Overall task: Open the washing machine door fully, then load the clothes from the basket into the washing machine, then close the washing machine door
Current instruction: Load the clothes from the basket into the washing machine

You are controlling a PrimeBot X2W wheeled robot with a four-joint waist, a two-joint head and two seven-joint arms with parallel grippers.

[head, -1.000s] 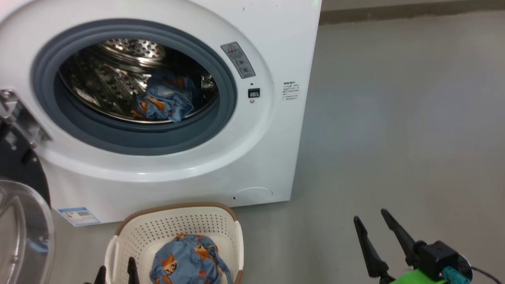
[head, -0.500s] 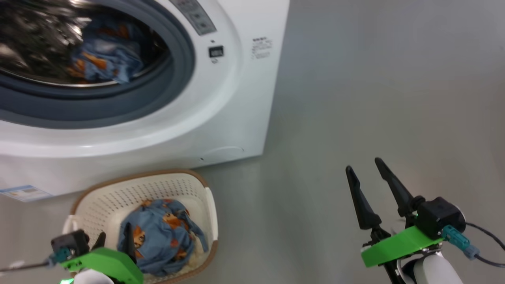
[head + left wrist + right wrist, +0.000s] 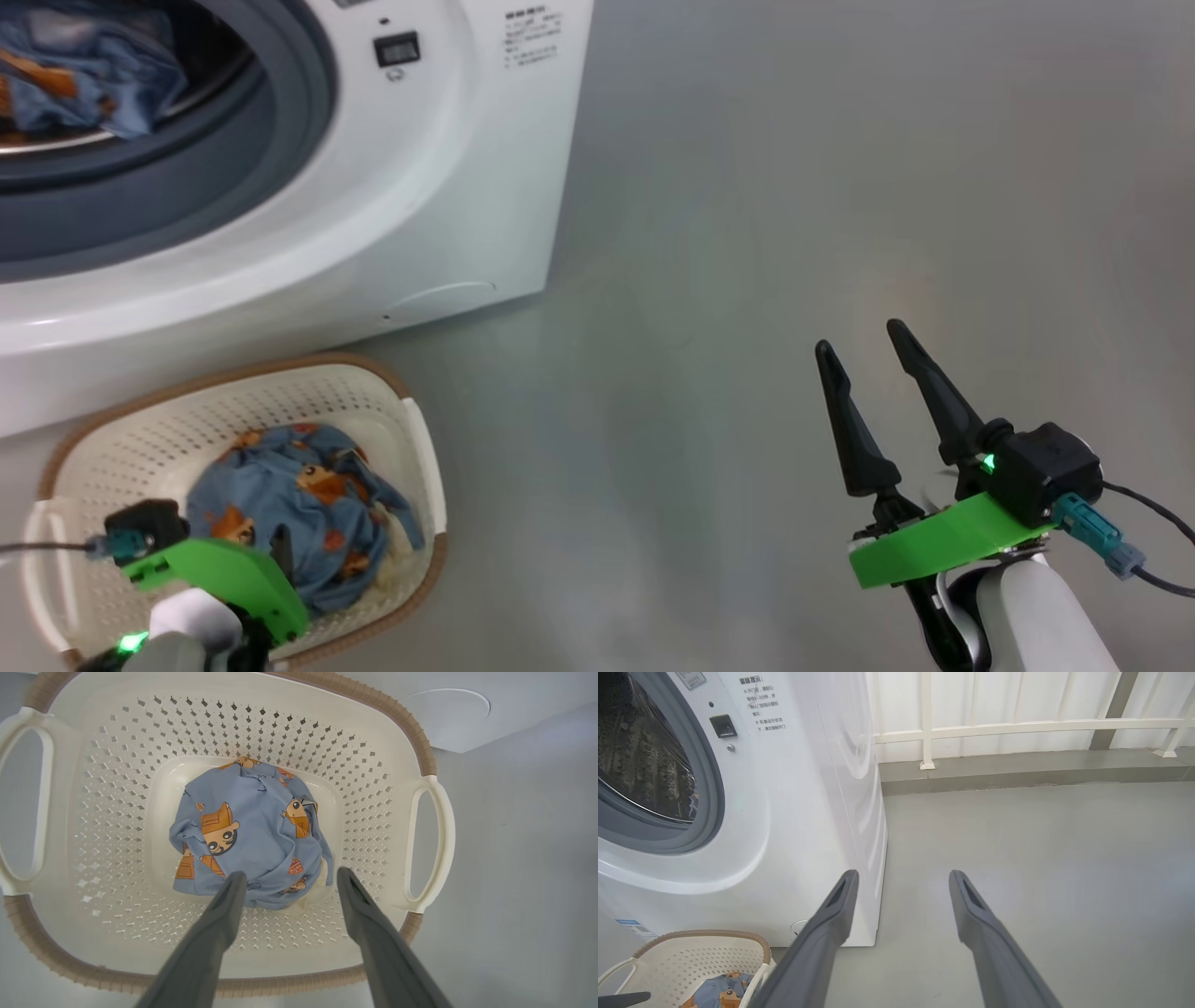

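Hangs the left fingers (image 3: 215,928) spread wide over the basket (image 3: 383,714), holding nothing. Points them down at the blue clothes (image 3: 257,830) with orange figures, bunched in the middle of the basket bottom. Shows the near edge of the bundle between the two tips; cannot tell if touching. Leaves bare holey walls all round the bundle. Holds the right fingers (image 3: 854,429) open and empty too, well apart from the basket, over the bare grey floor (image 3: 747,187). Sets the basket just in front of the white washing machine (image 3: 420,187), with another blue garment (image 3: 84,65) inside its drum. Has wide open floor to the right, up to a white railing (image 3: 1017,728).
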